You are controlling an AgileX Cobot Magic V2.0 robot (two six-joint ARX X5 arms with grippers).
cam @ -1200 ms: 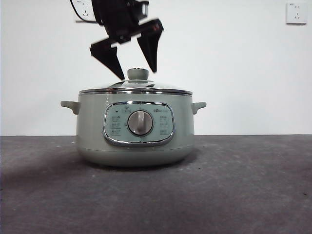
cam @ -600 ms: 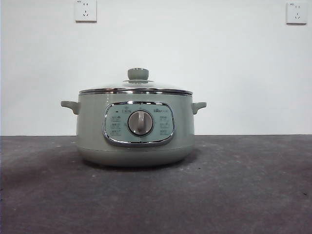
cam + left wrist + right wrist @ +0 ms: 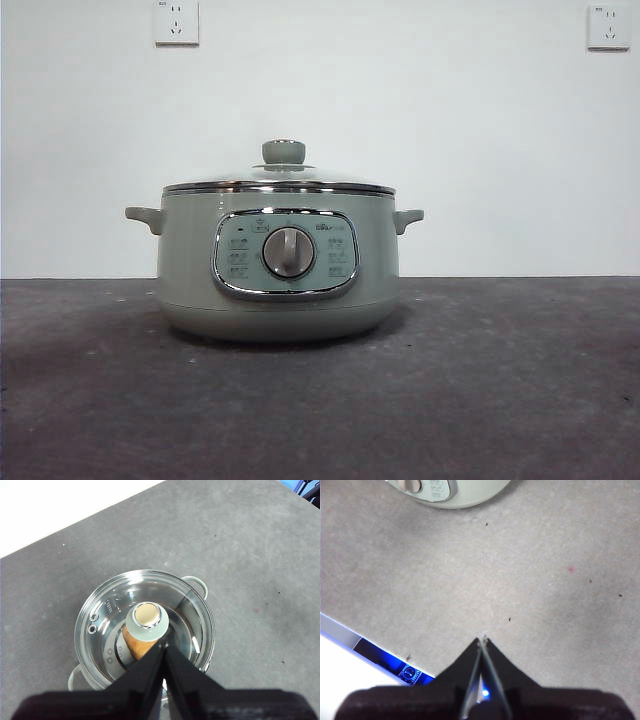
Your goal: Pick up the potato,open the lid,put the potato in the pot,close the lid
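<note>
The sage-green pot (image 3: 190, 270) stands on the dark table with the glass lid (image 3: 330, 184) seated on it, knob (image 3: 283, 152) upright. From above, the lid (image 3: 107, 620) covers the pot's mouth, and the orange-brown potato (image 3: 135, 647) shows through the glass, inside the pot under the knob (image 3: 146, 621). My left gripper (image 3: 164, 643) hangs shut and empty high above the lid, apart from it. My right gripper (image 3: 482, 640) is shut and empty over bare table, away from the pot (image 3: 465, 495). Neither arm shows in the front view.
A white wall with two sockets (image 3: 176, 21) (image 3: 608, 25) runs behind the table. In the right wrist view the table's edge (image 3: 350, 630) lies close by, with a blue-lit device (image 3: 410, 672) beyond it.
One second ago an open gripper hung just above the lid's knob; it has since risen out of the front view. The pot and lid have not moved.
</note>
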